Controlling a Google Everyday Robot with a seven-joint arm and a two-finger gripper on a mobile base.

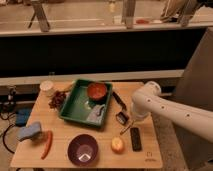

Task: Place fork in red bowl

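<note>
Your gripper [129, 121] hangs just right of the green tray [77, 103], apparently over the fork [125, 129] there, positioned for pickup; whether it grips, cannot tell. The red bowl [97, 91] sits inside the tray's far end.

Light wooden bench [150, 145] before a dark horizontal panel [100, 55] edged by pale ledges [100, 31]; beyond, a tan floor [75, 12] crossed by metal legs [41, 15]. Grey partition [200, 65] at right. The gripper [129, 121] hangs over the bench's right part.
</note>
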